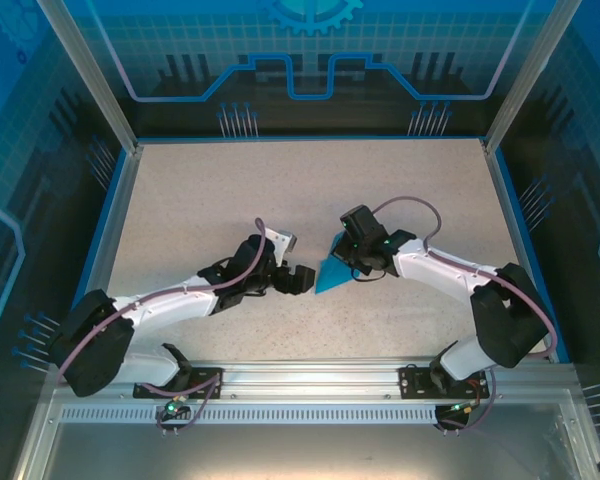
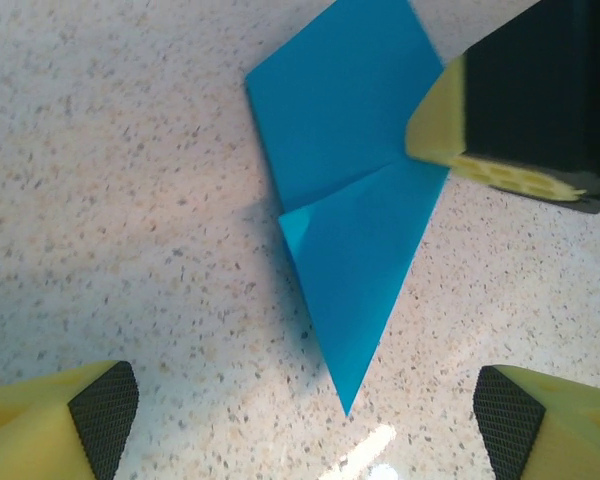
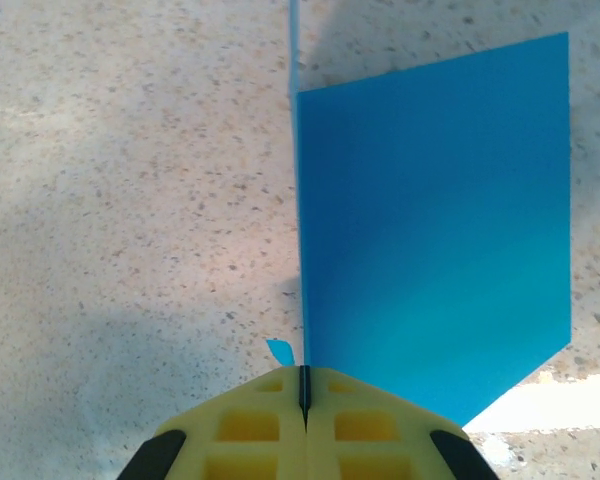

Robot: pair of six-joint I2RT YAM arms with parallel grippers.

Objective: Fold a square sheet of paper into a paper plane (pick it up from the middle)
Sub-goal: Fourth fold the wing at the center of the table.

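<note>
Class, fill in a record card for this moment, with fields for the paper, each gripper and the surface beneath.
Paper: blue paper, part folded, pointed at one end, a crease across it
Position: between the two grippers, near the middle of the table
Right gripper: jaws shut on the paper's edge
Left gripper: jaws open, facing the paper's point, not gripping it
Surface: speckled table

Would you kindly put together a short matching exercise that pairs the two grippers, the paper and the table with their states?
Things:
1. left gripper
2. right gripper
3. blue paper
4. table

States:
a. speckled beige
b. open, fingers wide apart
c. folded to a point
d. shut on a paper edge

Pairs: 1-b, 2-d, 3-c, 4-a
</note>
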